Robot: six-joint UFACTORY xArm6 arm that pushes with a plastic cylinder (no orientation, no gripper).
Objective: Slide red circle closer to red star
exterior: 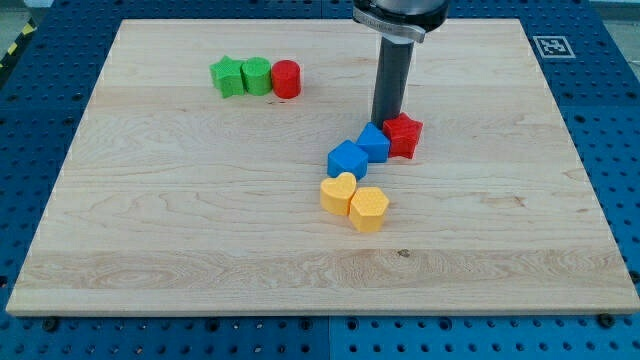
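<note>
The red circle (pixel 286 79) sits at the view's upper left, at the right end of a row with two green blocks. The red star (pixel 404 135) lies near the board's middle, touching a blue block on its left. My tip (pixel 387 121) stands just above and left of the red star, at the top edge of that blue block, and well to the right of the red circle.
A green star (pixel 228 77) and a green round block (pixel 257 76) stand left of the red circle. Two blue blocks (pixel 358 151) run diagonally below my tip. A yellow heart (pixel 338 193) and a yellow hexagon (pixel 369 209) lie below them. The wooden board (pixel 150 230) sits on a blue pegboard.
</note>
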